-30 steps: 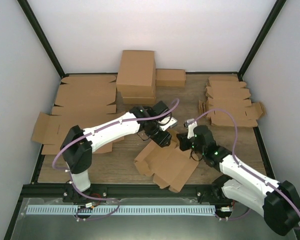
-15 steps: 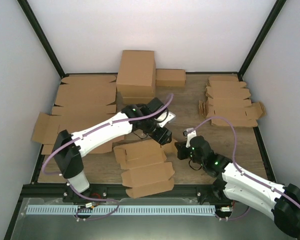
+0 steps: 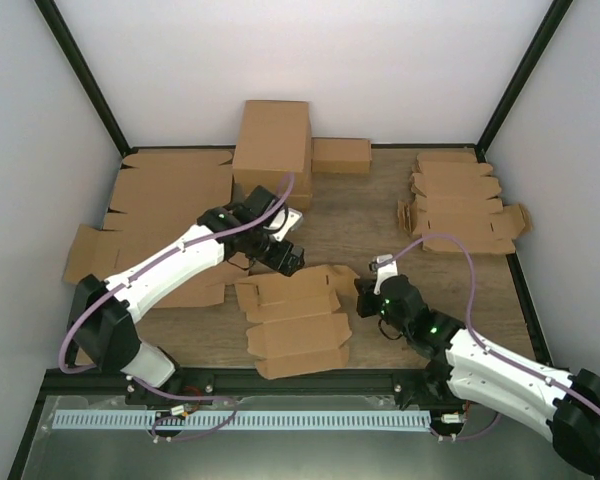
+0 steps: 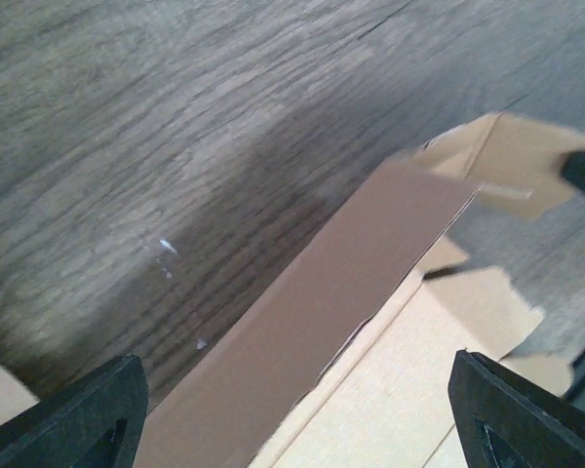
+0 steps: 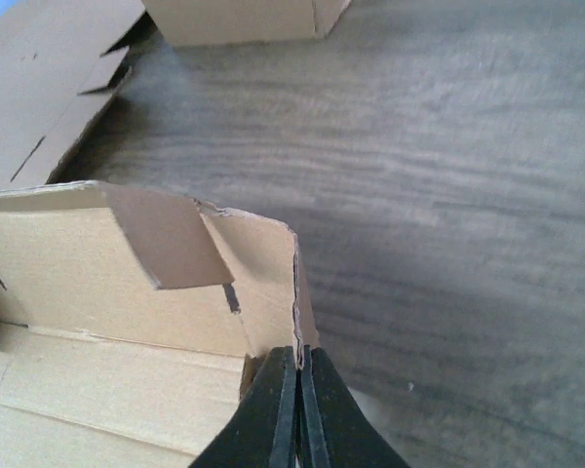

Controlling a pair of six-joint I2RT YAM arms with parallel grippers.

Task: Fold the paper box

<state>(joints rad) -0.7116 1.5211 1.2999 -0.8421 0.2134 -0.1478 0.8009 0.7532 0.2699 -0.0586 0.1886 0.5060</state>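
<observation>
Right tool is clenched on the paper box. In right wrist view its two dark fingers meet on the thin right edge of a raised side flap, w/ the cardboard edge pinched between them. Only the finger ends show there; the rest is cut off at the bottom. In top view this tool sits at the right side of the box, but its jaws are hidden under the wrist body.

The box lies mostly flat and open on the tabletop, near the front edge, between the two arms. Its far long panel stands up a bit. How the near flaps lie I cannot tell; they overlap.

Left tool hangs at the far edge of the box, toward its left end. In left wrist view its fingers show only as two dark corners, wide apart, so it is released, w/ a raised panel of the box between them. Whether the panel touches a finger is not clear; the pic is blurred.

Farther back are big flat sheets at left, partly covered by the left arm, closed cartons at the back, and a pile of small blanks at far right.
</observation>
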